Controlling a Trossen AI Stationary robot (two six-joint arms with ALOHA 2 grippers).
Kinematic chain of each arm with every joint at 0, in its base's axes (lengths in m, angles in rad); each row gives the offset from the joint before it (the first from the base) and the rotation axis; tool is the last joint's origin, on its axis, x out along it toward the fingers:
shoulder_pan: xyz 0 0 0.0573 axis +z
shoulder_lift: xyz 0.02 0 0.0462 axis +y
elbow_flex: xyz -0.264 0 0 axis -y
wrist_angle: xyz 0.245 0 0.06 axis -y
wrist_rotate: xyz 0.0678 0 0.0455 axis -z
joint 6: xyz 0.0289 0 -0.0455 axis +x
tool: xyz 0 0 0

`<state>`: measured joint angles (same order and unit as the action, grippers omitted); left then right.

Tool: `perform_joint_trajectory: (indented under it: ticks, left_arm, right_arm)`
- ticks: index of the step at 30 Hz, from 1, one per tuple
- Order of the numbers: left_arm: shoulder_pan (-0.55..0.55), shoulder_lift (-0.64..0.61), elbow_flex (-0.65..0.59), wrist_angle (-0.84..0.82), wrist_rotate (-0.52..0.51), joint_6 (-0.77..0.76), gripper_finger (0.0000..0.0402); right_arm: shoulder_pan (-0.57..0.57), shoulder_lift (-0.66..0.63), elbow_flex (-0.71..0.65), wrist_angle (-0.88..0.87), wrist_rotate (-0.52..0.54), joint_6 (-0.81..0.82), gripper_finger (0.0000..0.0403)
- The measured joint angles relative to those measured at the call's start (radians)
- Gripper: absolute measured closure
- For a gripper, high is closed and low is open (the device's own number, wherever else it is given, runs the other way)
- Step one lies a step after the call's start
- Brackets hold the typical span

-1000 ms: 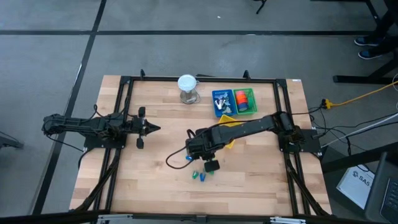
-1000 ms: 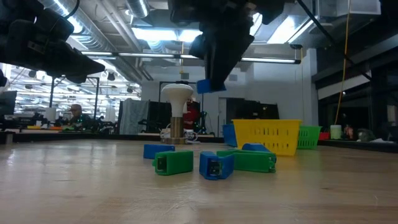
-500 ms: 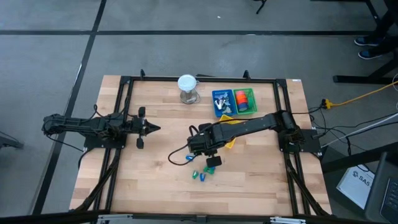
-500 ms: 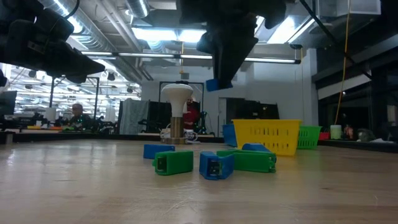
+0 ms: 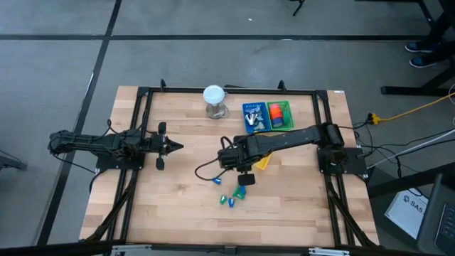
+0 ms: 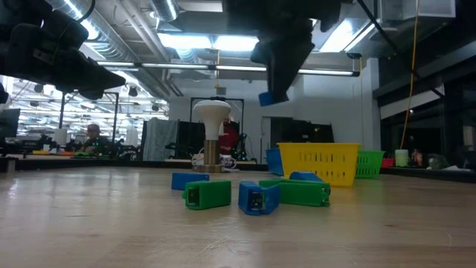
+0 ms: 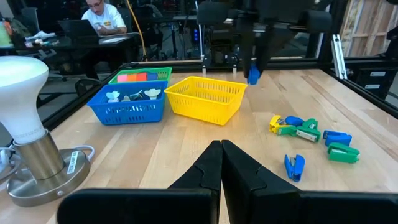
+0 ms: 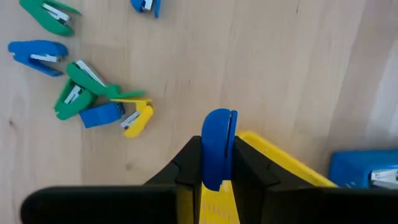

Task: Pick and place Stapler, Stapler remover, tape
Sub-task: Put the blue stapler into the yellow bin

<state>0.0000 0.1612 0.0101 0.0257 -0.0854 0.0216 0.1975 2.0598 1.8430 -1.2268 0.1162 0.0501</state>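
- The blue stapler (image 8: 217,146) is clamped between the fingers of the right end effector (image 5: 244,171), carried in the air just right of centre in the high view.
- Over the last second it has travelled up and right, away from the pile of loose staplers (image 5: 233,197) and to the edge of the yellow basket (image 5: 263,161); the right wrist view shows the basket rim directly beneath it.
- My read: the carry is nearly done, and the release into the yellow basket comes next.
- The staple removers sit in the blue basket (image 5: 253,119), the tape in the green basket (image 5: 280,116), upper centre.
- Several staplers remain on the counter (image 5: 178,206).
- The left end effector (image 5: 173,147) waits at mid-left, fingers together, unmoved.
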Motion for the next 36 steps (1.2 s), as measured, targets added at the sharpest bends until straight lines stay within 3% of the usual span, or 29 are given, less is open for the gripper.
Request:
perform_joint_trajectory:
  ticks: [12, 22, 36]
  left_arm:
    - [0.0, 0.0, 0.0, 0.0, 0.0, 0.0, 0.04]
    - [0.0, 0.0, 0.0, 0.0, 0.0, 0.0, 0.04]
    - [0.0, 0.0, 0.0, 0.0, 0.0, 0.0, 0.04]
  right_arm:
    - [-0.045, -0.14, -0.292, 0.163, -0.002, 0.114, 0.0343]
    - [-0.077, -0.232, -0.538, 0.405, -0.012, 0.171, 0.0336]
    - [-0.108, -0.238, -0.637, 0.53, -0.033, 0.182, 0.0333]
